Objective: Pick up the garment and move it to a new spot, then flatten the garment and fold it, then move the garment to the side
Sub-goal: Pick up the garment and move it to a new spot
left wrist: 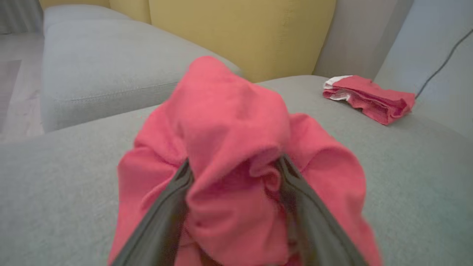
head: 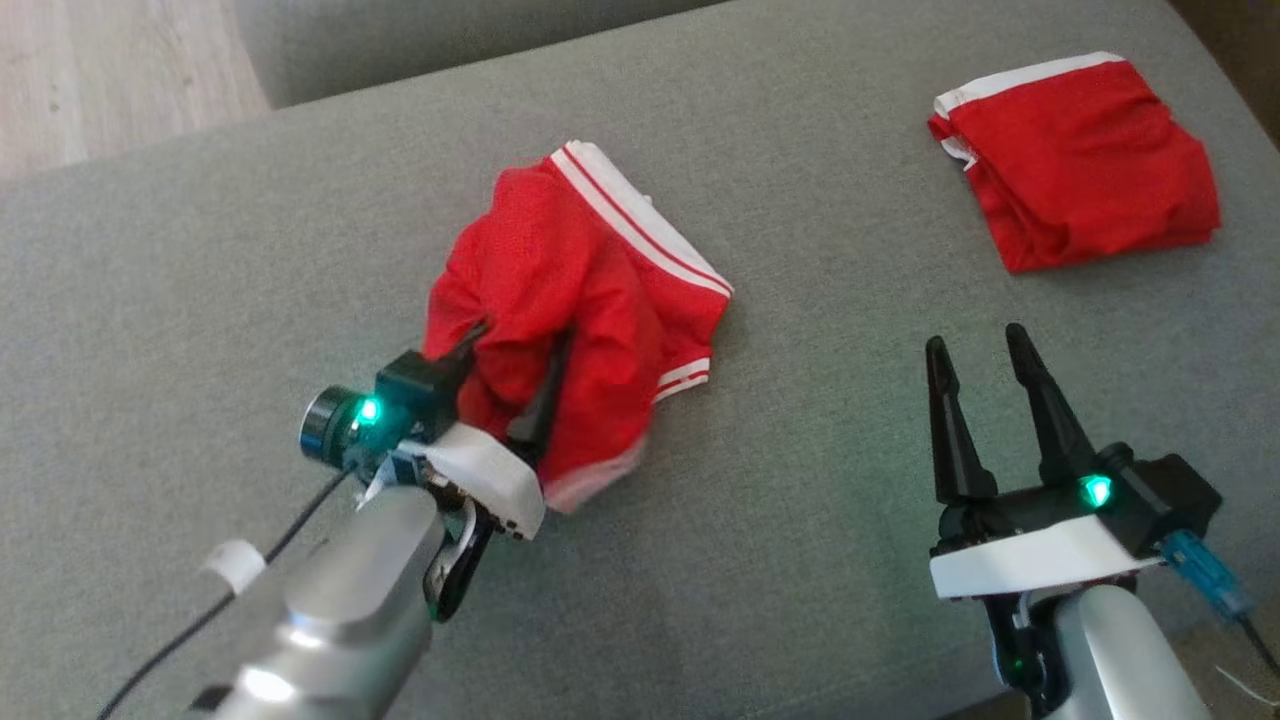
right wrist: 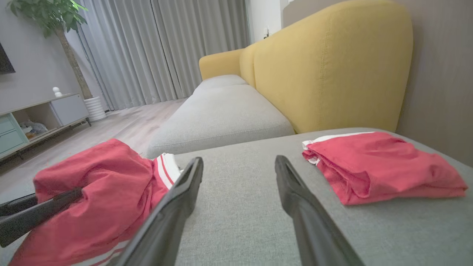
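Garment (head: 600, 270) meets the left gripper (head: 522, 335), reaching forward and low, jaws apart around bunched cloth; red, crumpled, white-striped waistband (head: 640, 228) showing.

Light is soft and even indoors, no hard shadows on the grey cushion (head: 800, 560). In your right wrist view the brightest area is the curtains (right wrist: 147, 51). The green LEDs (head: 370, 410) flare and tint the fabric nearby in the head view. Your left wrist view is soft: the garment (left wrist: 229, 147) close to the lens is blurred and washed pinkish. Wide-angle bending shows at wrist view edges.
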